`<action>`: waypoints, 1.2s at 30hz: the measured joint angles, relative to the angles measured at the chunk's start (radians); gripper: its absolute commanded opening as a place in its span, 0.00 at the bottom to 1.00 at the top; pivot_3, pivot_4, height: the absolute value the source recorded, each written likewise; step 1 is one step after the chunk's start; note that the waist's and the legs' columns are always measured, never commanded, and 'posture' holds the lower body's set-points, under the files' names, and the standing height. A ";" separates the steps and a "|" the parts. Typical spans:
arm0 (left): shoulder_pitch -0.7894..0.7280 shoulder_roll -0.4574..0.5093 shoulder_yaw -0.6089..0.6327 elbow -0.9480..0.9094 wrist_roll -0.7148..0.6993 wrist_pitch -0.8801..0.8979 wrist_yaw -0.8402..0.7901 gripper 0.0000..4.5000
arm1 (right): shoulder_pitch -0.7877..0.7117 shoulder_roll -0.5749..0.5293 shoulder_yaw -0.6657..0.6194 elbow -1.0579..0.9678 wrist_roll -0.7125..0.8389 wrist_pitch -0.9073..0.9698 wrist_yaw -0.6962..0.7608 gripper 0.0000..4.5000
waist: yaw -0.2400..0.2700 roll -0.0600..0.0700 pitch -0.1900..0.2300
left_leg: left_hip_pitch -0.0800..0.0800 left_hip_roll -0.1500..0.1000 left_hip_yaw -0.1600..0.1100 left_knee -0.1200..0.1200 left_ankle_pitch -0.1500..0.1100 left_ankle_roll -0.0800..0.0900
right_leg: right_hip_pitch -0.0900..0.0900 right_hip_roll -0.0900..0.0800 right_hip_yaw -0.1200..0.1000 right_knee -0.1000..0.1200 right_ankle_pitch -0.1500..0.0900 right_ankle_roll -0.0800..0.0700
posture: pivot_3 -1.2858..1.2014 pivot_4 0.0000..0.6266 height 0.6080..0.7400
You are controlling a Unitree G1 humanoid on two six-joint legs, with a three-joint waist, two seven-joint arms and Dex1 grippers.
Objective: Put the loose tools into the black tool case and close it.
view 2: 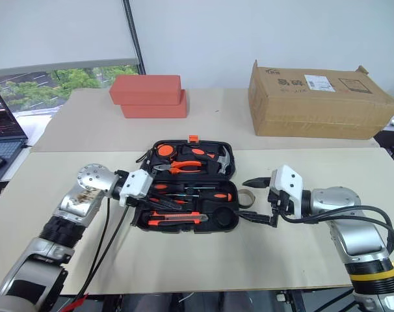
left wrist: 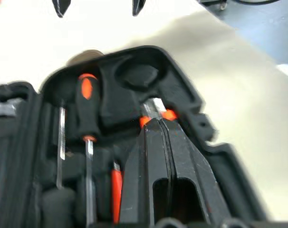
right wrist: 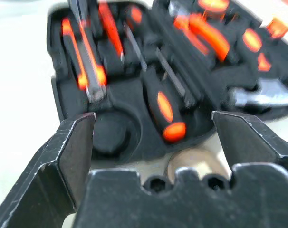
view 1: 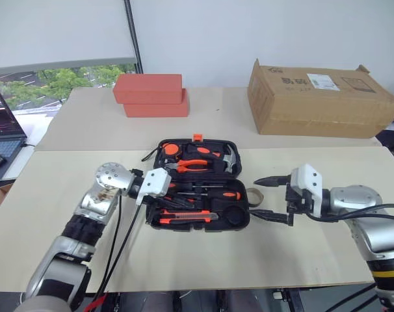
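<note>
Beige table holds the open black case, with the tape roll loose beside it. From the head view, the right claw stands wide apart, nearest the roll. In the left wrist view, the left claw is pressed together, empty, over the case

My left gripper has its two black fingers pressed together, tips over the open case. Just past the tips I see a bit of orange and steel, the knife, lying in its slot. Beside it sits an empty round recess. A screwdriver with an orange-and-black handle lies in its slot, a thin steel shaft alongside. Beyond the case, on the pale tabletop, the tape roll peeks out, and the right gripper's fingertips point in.
</note>
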 measured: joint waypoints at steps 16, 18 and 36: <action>0.061 0.181 0.169 -0.480 -0.300 0.587 0.193 1.00 | -0.138 -0.061 0.156 0.081 -0.204 0.001 0.008 0.62 | 0.000 0.000 0.000 | 0.001 0.000 0.001 0.000 0.002 -0.003 | 0.000 0.001 0.002 0.000 -0.001 0.001 | 0.52 0.24 0.78; 0.063 0.211 0.171 -0.512 -0.303 0.617 0.219 1.00 | -0.159 -0.056 0.176 0.099 -0.215 -0.012 0.015 0.45 | -0.001 0.000 0.000 | 0.001 0.000 0.001 0.000 0.002 -0.004 | 0.000 0.001 0.002 0.000 -0.001 0.001 | 0.52 0.24 0.78; 0.003 0.330 0.219 -0.692 -0.428 0.836 0.377 1.00 | -0.278 -0.020 0.263 0.223 -0.299 -0.095 0.113 0.33 | 0.002 -0.001 0.001 | 0.002 0.000 0.002 -0.001 0.005 -0.009 | 0.000 0.001 0.003 0.000 -0.001 0.001 | 0.52 0.24 0.78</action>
